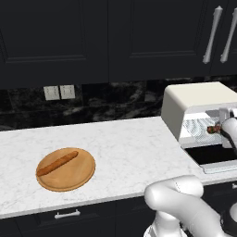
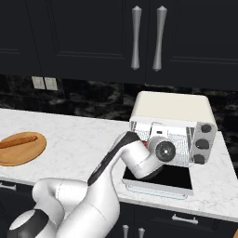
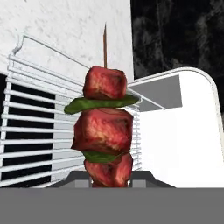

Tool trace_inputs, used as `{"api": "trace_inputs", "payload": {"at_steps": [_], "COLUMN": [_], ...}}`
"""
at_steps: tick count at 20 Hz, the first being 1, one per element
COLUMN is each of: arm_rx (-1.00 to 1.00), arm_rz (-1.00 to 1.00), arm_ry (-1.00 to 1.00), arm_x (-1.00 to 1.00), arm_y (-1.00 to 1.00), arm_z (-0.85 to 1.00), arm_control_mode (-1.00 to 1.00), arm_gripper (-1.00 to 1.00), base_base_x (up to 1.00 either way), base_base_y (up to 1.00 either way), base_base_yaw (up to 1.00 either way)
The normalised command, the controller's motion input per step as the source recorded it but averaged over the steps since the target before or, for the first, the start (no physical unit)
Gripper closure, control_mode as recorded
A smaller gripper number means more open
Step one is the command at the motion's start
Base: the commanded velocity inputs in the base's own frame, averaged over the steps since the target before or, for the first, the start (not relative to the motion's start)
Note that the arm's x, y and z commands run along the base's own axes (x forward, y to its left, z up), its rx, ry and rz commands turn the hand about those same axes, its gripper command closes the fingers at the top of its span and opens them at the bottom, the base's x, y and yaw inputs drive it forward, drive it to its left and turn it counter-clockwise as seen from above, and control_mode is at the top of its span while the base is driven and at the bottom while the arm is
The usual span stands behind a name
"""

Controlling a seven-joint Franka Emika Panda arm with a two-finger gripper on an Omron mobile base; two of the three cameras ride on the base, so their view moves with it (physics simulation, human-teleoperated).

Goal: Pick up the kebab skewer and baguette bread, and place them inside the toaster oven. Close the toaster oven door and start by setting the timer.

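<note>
Fingers (image 3: 109, 178) are clenched on the lower end of the kebab skewer (image 3: 105, 131), which rises from them: three red-brown meat chunks with green pepper slices between, and a thin wooden tip above. Behind it lies the wire rack (image 3: 39, 118) of the toaster oven (image 1: 196, 104), a cream-white box with a rounded top and three dark knobs (image 2: 202, 144) down its right side. Its door (image 2: 160, 181) hangs open, dark glass facing up. No writing can be read anywhere. On the marble counter (image 1: 125, 152), well apart, the slim orange-brown baguette bread (image 1: 57, 163) lies on a round wooden board (image 1: 69, 178).
</note>
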Motion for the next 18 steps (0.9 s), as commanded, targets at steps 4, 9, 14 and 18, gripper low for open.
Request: {"api": "trace_inputs", "payload": {"at_steps": [4,9,14,18], "arm_rx": [0.00,0.00,0.00,0.00], "arm_rz": [0.05,0.00,0.00,0.00], "arm_ry": [0.07,0.07,0.01,0.00], "arm_x": [0.67,0.47,0.34,0.19], "arm_y": [-0.20,-0.19,-0.09,-0.08], "arm_z": [0.00,-0.20,-0.37,-0.31], "arm_control_mode": [-1.00,-1.00,-1.00,-1.00], "arm_gripper": [1.00,1.00,1.00,1.00], "base_base_x": [0.00,0.00,0.00,0.00], "base_base_y": [0.00,0.00,0.00,0.00], "base_base_yaw": [0.00,0.00,0.00,0.00]}}
